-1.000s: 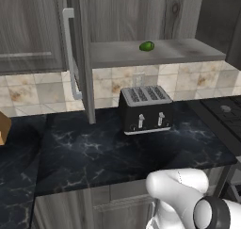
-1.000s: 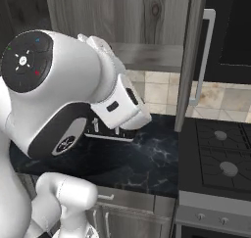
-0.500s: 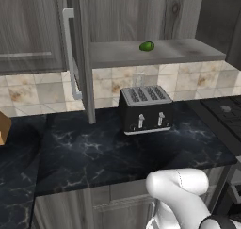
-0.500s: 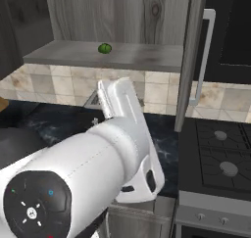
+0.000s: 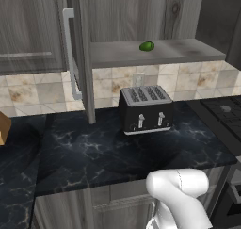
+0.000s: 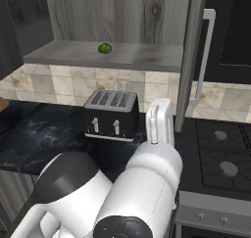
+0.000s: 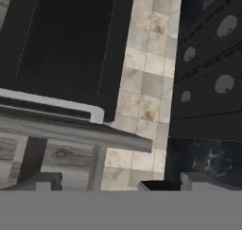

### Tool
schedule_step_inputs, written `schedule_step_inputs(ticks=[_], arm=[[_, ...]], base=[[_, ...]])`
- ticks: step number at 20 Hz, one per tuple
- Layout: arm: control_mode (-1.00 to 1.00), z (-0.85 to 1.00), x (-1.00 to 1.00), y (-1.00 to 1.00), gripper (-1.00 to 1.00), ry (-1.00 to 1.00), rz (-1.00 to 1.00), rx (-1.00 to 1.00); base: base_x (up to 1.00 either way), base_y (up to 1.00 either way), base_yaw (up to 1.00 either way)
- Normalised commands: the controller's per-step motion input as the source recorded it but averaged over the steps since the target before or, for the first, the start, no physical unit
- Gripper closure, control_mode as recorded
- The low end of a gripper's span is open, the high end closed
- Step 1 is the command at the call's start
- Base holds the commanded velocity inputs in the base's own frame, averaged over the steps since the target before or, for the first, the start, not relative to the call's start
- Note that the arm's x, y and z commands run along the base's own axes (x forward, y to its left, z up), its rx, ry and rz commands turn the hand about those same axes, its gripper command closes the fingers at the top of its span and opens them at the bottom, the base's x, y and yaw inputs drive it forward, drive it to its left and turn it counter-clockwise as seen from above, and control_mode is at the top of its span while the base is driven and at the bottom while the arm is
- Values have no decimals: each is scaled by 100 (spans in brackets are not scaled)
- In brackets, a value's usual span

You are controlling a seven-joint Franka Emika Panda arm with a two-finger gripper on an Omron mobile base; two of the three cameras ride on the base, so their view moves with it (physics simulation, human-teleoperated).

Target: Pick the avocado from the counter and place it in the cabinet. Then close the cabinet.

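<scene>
Left base view: one avocado [image 5: 147,46] on cabinet [image 5: 155,53] shelf, one toaster [image 5: 145,109]; claw wide open, empty.

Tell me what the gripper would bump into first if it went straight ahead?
The gripper would probably meet the tiled wall, between the open cabinet door and the stove. Depth is unclear; the door's edge might come first.

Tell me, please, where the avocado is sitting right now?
The avocado sits on the grey shelf of the open cabinet, above the black toaster. In the right base view it lies left of the open door's edge.
</scene>
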Motion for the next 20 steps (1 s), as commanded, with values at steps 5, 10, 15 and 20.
schedule_step_inputs(ticks=[5,10,15,20], arm=[[-100,-9,75,-62,-100,-5,0,28],[-100,0,72,-91,-100,-1,0,27],[-100,1,46,-21,-100,0,16,20],[-100,0,0,40,-100,0,40,3]], base=[[0,0,0],[0,0,0],[0,0,0],[0,0,0]])
